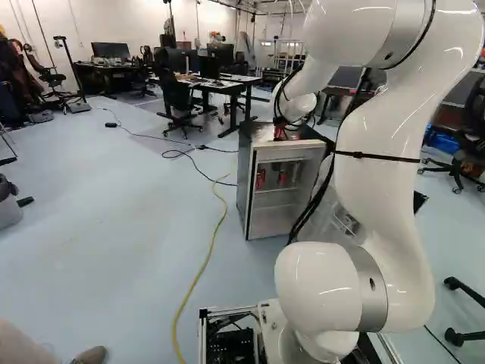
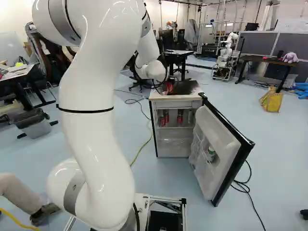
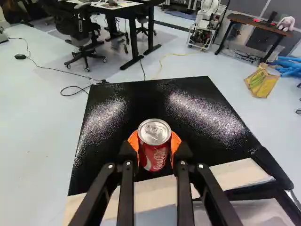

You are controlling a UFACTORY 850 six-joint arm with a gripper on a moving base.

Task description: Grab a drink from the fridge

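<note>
Grasping a red soda can (image 3: 154, 141) is what the gripper (image 1: 281, 130) does now: in the wrist view, the gripper (image 3: 154, 147) has its two orange pads (image 3: 175, 142) pressed on the can from both sides. The can stands upright btwn them, w/ its silver lid & pull tab facing up to the cam. It is located over the glossy black top (image 3: 155, 99) of the mini fridge (image 2: 173, 148); if its bottom touches this top, I cannot tell.

The arm (image 2: 91, 130) reaches fwd to the fridge, and its wrist is above the fridge top. The fridge door (image 2: 216, 149) is wide open, on the R side of the fridge in the R base view. Inside, other red cans (image 2: 180, 118) stand on the upper shelf, and a green container (image 2: 211, 153) sits in the door rack.

A yellow cable (image 1: 204, 265) lies on the pale blue floor, L of the fridge in the L base view. Beyond the fridge are a black office chair (image 3: 84, 35) & a desk (image 3: 113, 7). Farther back, in the R base view, another robot (image 2: 226, 53) stands near a brown table (image 2: 262, 58) w/ a purple plush toy (image 2: 290, 57) on it.
</note>
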